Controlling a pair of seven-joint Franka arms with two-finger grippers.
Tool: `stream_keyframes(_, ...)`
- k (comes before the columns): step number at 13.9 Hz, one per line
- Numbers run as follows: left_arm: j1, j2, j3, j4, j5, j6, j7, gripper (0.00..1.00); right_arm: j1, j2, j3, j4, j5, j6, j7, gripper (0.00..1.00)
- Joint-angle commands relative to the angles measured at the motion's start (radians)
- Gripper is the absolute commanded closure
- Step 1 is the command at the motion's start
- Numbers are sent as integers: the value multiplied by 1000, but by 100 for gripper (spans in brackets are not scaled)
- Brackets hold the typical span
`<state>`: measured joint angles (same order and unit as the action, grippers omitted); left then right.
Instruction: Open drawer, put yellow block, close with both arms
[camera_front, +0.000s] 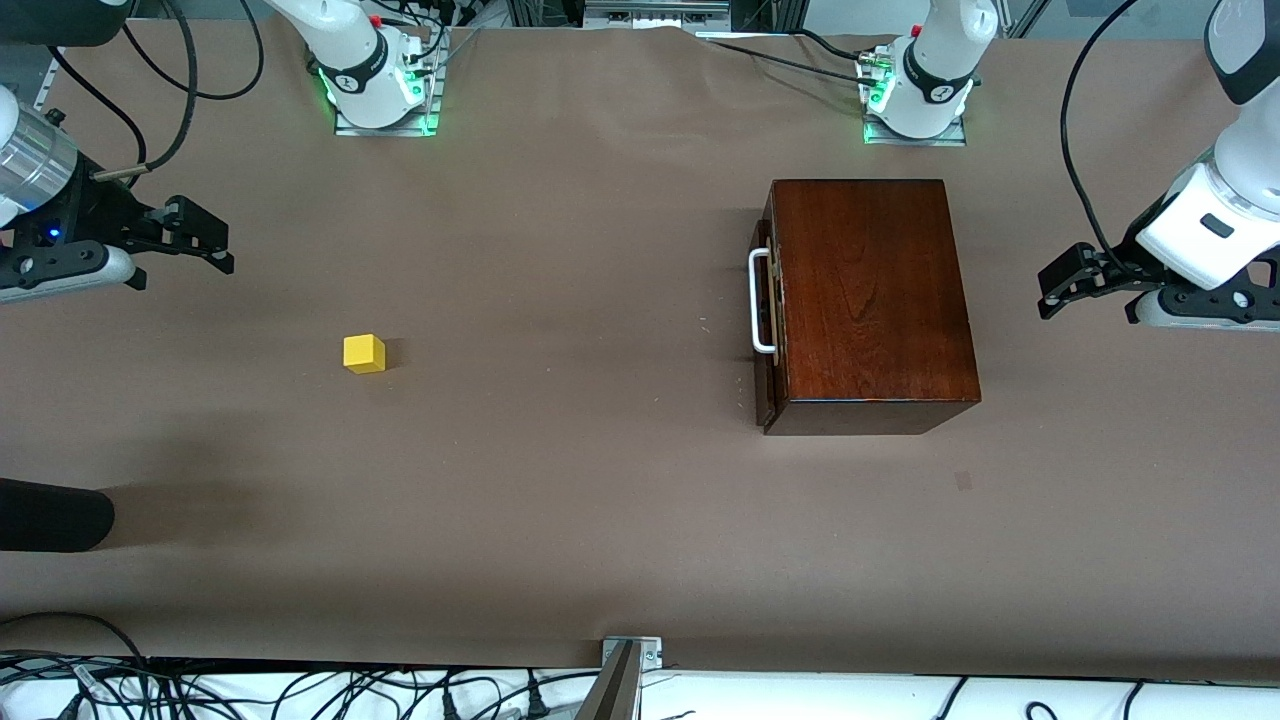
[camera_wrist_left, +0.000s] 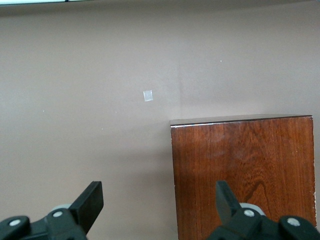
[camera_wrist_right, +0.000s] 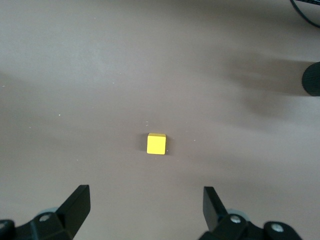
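Both the left gripper (camera_front: 1052, 290) and right gripper (camera_front: 205, 240) hang open and empty, the drawer (camera_front: 768, 300) is shut, and the yellow block (camera_front: 364, 353) sits on the table (camera_front: 560, 480).

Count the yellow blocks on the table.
1. The yellow block sits on the table toward the right arm's end, well apart from the wooden box. The closed box's inside is hidden.

You have no text, label, brand, number or sign that can be read anywhere here.
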<state>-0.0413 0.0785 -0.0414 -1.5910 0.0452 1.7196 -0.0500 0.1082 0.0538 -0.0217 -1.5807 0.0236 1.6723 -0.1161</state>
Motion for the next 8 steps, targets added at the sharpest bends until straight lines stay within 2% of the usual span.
stream_keyframes(1,-9,20,0,39,27,-14,1,0,8,-11,5,4,-21,-3,-1,0)
stream_keyframes(8,-15,20,-5,39,25,-37,-1,0,7,-11,2,4,-21,-8,1,0)
